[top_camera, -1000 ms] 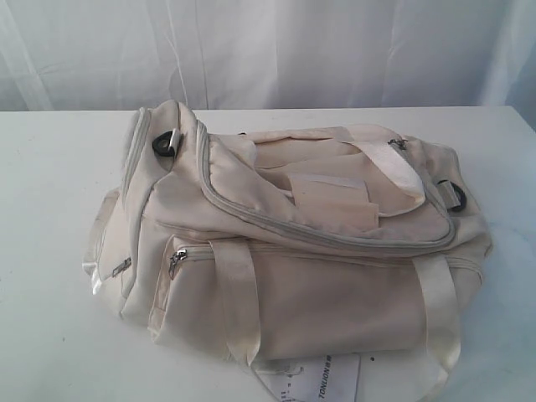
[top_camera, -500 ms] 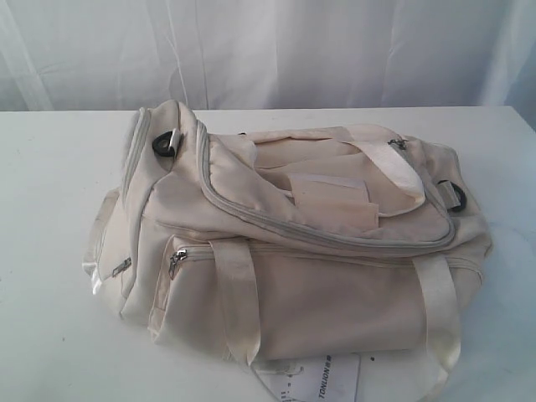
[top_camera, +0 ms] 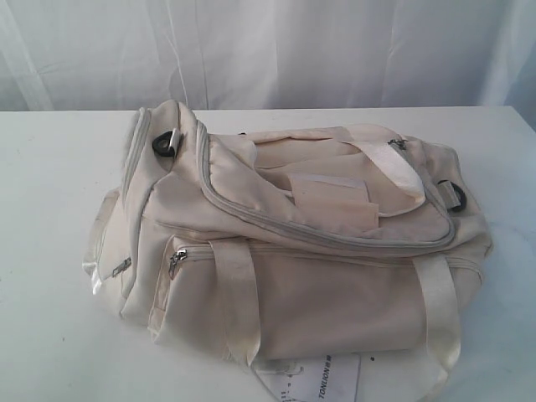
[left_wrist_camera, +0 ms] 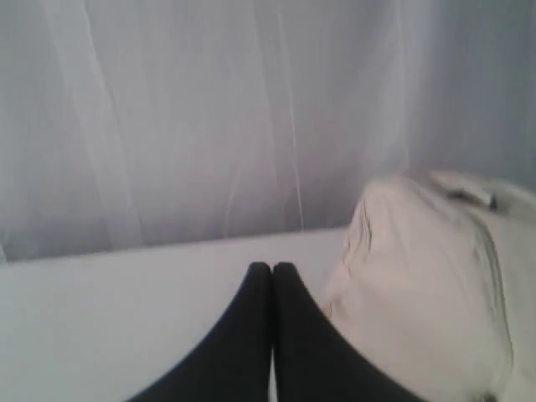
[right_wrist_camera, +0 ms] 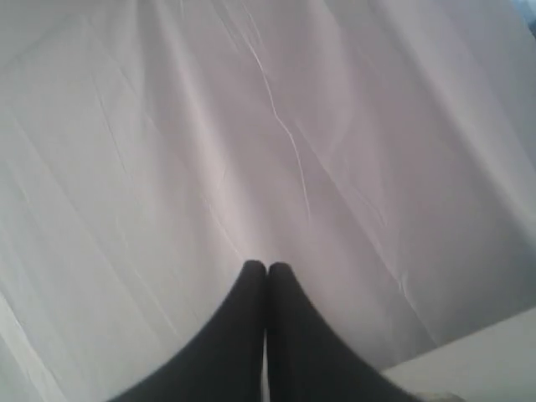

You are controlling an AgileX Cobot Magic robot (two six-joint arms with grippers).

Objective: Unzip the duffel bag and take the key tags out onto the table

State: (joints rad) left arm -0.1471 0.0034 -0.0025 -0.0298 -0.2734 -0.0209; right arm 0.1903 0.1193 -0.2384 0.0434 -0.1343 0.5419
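- Exterior view: one duffel bag [top_camera: 318,243] lay on its side in the middle of the white surface [top_camera: 50,184], with the white curtain [top_camera: 268,50] hanging behind it.
- The grey main zip [top_camera: 335,239] ran closed along the top panel.
- Count on the bag: two satin strap handles, one across the near side [top_camera: 239,301] and one draped over the top [top_camera: 394,167].
- Two black rings showed, one at each end [top_camera: 162,144] [top_camera: 448,191].
- One white paper hang-tag [top_camera: 322,378] poked out at the near edge.
- Neither tool appeared in this view.
- Left wrist view: the left tool [left_wrist_camera: 272,266] was pinched fully together, its two dark fingers pressed tip to tip with nothing between them.
- It hovered above the bare surface, with one end of the duffel bag just beside it. It did not touch the fabric.
- Right wrist view: the right tool [right_wrist_camera: 266,266] was also squeezed tight, finger against finger, and gripped nothing.
- It pointed at the curtain, with only a corner of the surface showing. Only a sliver of the bag was in this shot.
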